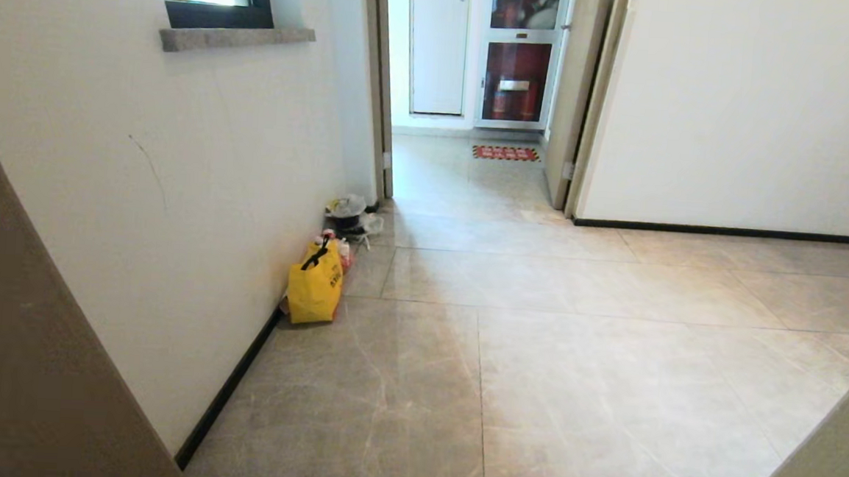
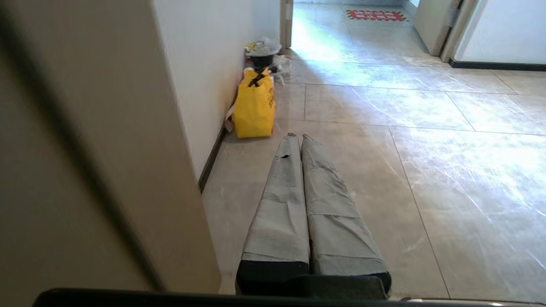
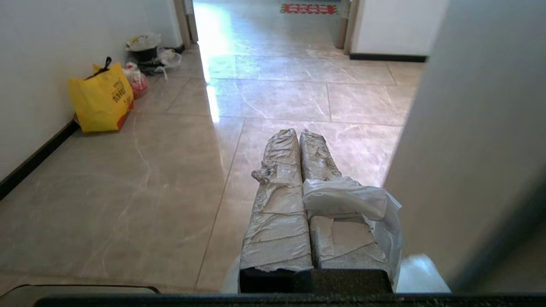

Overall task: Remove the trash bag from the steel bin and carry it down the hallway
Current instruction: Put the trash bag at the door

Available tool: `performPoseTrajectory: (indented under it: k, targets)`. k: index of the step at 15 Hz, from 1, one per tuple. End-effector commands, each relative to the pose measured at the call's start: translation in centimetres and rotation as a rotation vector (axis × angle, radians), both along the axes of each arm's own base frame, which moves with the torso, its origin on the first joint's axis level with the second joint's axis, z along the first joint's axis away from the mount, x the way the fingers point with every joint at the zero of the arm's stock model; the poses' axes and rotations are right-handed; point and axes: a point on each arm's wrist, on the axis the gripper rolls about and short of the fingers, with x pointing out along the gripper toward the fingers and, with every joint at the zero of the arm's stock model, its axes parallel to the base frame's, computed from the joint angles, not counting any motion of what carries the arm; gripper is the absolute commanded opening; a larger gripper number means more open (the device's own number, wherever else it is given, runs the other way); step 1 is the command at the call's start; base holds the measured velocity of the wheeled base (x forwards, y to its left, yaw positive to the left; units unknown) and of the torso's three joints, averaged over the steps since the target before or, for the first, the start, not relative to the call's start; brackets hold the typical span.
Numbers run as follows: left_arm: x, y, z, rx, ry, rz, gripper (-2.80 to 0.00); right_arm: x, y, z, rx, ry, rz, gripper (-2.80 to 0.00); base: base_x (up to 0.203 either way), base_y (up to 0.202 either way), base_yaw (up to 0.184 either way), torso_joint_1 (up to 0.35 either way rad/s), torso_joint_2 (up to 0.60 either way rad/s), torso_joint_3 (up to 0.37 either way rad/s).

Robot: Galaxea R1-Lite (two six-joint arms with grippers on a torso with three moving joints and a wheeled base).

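Right now you are looking down a tiled floor [image 1: 570, 395] toward an open doorway [image 1: 478, 87], with neither arm showing in the head view. Your right gripper [image 3: 298, 133] is pointing level over the floor with its taped fingers pressed together, and a fold of the trash bag [image 3: 362, 204], thin white plastic, is lying pinched between them and draping over one finger and down its outer side. Your left gripper [image 2: 297, 136] is also sitting clenched, with nothing in it. A yellow bag [image 1: 315, 285] with black handles is standing against the wall's black skirting [image 1: 227, 392], and just beyond it, at the corner by the doorway, a small pile of bags [image 1: 352, 216] is resting. A red mat [image 1: 506, 153] is lying past the doorway.
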Motion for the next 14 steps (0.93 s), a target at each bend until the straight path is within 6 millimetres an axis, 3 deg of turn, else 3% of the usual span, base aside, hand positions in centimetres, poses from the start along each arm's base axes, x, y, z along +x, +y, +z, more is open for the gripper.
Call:
performPoseTrajectory:
  k: [1,14]
  targets:
    - [0.0,0.0,0.0,-0.001,0.0,0.0,-2.8,0.01,0.0,0.01,0.001,0.001,0.001,-2.8,0.189,0.0,0.004,0.002,0.0,-0.002]
    - [0.0,0.0,0.0,-0.001,0.0,0.0,-2.8,0.01,0.0,0.01,0.0,0.001,0.001,-2.8,0.193,0.0,0.001,0.003,0.0,0.003]
